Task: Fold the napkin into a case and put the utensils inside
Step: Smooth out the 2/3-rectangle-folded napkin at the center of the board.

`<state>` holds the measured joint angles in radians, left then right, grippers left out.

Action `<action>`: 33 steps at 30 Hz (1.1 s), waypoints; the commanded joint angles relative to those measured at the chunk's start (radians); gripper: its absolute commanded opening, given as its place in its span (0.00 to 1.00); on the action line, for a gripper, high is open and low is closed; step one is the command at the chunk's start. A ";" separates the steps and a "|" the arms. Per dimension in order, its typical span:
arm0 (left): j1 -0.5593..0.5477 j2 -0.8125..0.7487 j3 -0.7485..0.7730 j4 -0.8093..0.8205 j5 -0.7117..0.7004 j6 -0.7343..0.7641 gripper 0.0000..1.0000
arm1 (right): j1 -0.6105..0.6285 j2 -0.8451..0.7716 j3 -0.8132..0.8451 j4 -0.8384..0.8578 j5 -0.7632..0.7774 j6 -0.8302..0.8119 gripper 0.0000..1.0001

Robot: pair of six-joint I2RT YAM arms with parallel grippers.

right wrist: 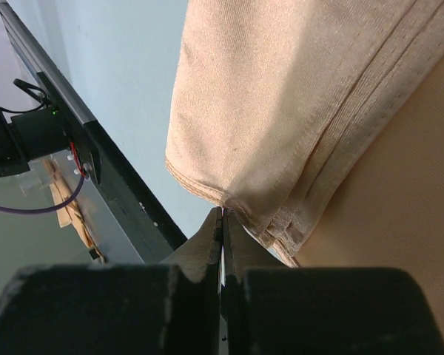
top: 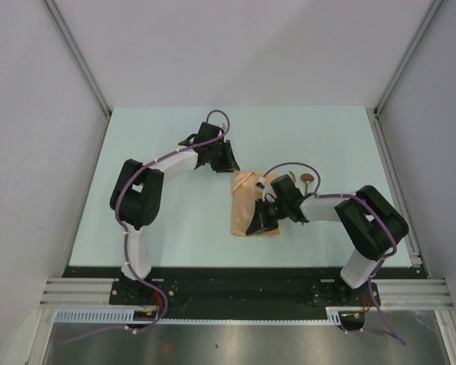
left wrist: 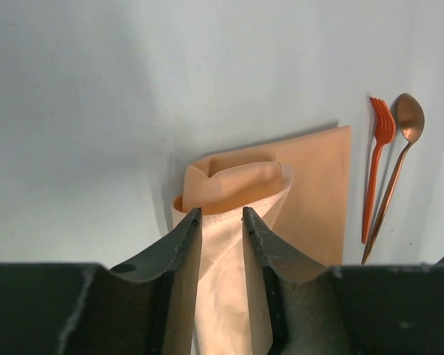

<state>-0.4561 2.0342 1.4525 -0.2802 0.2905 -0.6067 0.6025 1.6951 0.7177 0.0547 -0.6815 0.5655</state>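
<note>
- Peach cloth first, from the top camera: the napkin (top: 243, 201) lies mid-table (top: 175, 137). It is folded into a narrower strip with its far end rumpled, so we'd call the case about half made.
- Same view: the left gripper (top: 229, 163) sits at the far end and the right gripper (top: 257, 222) over the near part. One at each end makes sense to us, since one can stop the cloth sliding while the other shapes the fold.
- The spoon (top: 308, 180) peeks out just right of the napkin, off the cloth. It's probably parked there to leave room for folding.
- Left wrist: the jaws are partly apart, with a raised loop of napkin running between the fingers (left wrist: 189, 237). It looks loose rather than pinched, but we can't be sure.
- Also there: the fork (left wrist: 375, 170) and spoon lie side by side just beside the napkin's edge, heads pointing away. Neither is in the case yet.
- Right wrist: the jaws are pressed right together, and the napkin's stitched hem is caught at the tips, as far as we can tell.
- Writing: there's no brand, label or text we can read in any view.
</note>
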 commanded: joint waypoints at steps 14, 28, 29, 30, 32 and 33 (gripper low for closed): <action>0.027 -0.014 0.006 -0.067 0.045 0.055 0.35 | -0.003 0.003 -0.037 0.059 -0.021 0.011 0.00; 0.004 -0.024 0.039 -0.073 -0.025 0.036 0.34 | -0.007 -0.012 -0.049 0.048 -0.016 0.008 0.00; -0.001 -0.038 0.039 -0.079 -0.054 0.042 0.35 | -0.009 -0.014 -0.052 0.050 -0.015 0.010 0.00; -0.004 -0.052 0.045 -0.091 -0.101 0.045 0.36 | -0.009 -0.020 -0.058 0.048 -0.013 0.008 0.00; -0.013 -0.098 0.045 -0.123 -0.148 0.058 0.40 | -0.017 -0.028 -0.069 0.039 -0.013 0.004 0.00; -0.018 -0.115 0.042 -0.132 -0.172 0.061 0.42 | -0.023 -0.043 -0.067 0.033 -0.012 0.001 0.00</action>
<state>-0.4522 2.0472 1.4536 -0.3756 0.2432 -0.5735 0.5964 1.6958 0.6674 0.0879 -0.6895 0.5728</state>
